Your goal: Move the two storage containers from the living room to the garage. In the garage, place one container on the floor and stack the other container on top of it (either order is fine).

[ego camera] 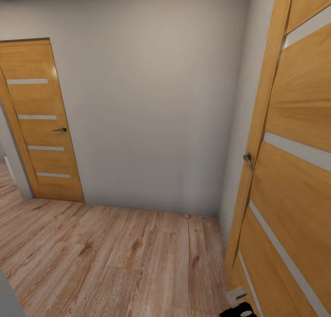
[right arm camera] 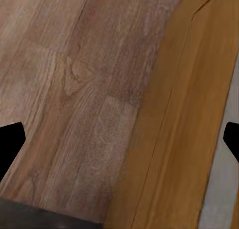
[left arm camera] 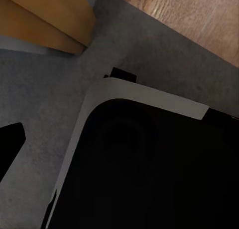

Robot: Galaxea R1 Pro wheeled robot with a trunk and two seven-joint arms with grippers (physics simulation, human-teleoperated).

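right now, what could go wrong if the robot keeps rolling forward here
The open wooden door stands very close on the robot's right, its handle sticking out; the right arm or base could clip it. The right hand hangs open, right beside that door's lower edge. Ahead is a plain grey wall, so driving straight would run into it; the other door is off to the left.

Head cam: high up, angled fwd and down into a corner, facing a pale wall (ego camera: 151,100); closed wood door (ego camera: 41,123) far left, open wood door (ego camera: 294,170) very close at right edge, plank floor (ego camera: 101,262) below. Left wrist cam: pointed down, v. close to robot's own black-and-white base (left arm camera: 149,164) over grey surface (left arm camera: 45,89). Right wrist cam: down, close over plank floor (right arm camera: 69,89) beside wood door (right arm camera: 189,114). Shared w/ head cam: plank floor, open door at right.
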